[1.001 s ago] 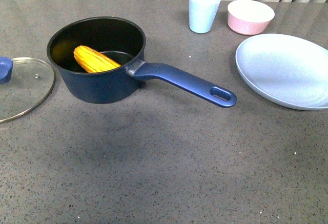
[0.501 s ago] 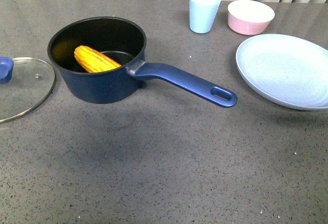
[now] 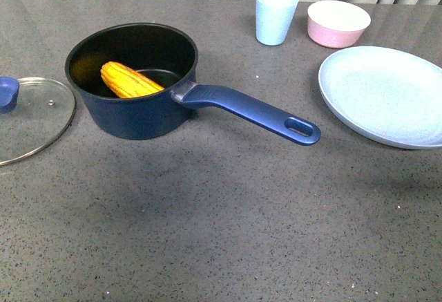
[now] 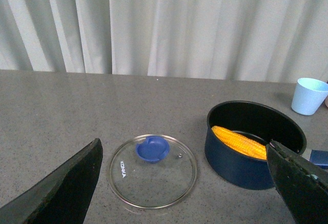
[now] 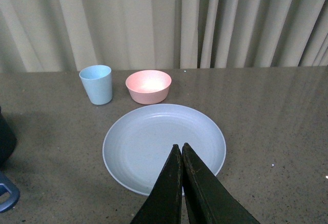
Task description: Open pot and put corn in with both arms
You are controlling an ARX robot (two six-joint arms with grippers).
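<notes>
The dark blue pot [image 3: 138, 119] stands uncovered at the left of the grey counter, its long handle [image 3: 248, 108] pointing right and toward me. The yellow corn [image 3: 130, 81] lies slanted inside it against the black wall. The glass lid [image 3: 31, 119] with its blue knob [image 3: 7, 93] lies flat on the counter left of the pot. Neither arm appears in the front view. In the left wrist view my left gripper [image 4: 183, 143] is open and empty, back from the lid [image 4: 152, 175] and pot [image 4: 241, 167]. My right gripper [image 5: 179, 146] is shut on nothing, over the plate's near edge.
A pale blue plate [image 3: 383, 95] lies at the right. Behind it stand a pink bowl [image 3: 338, 22] and a light blue cup [image 3: 276, 15]. Curtains hang past the counter's far edge.
</notes>
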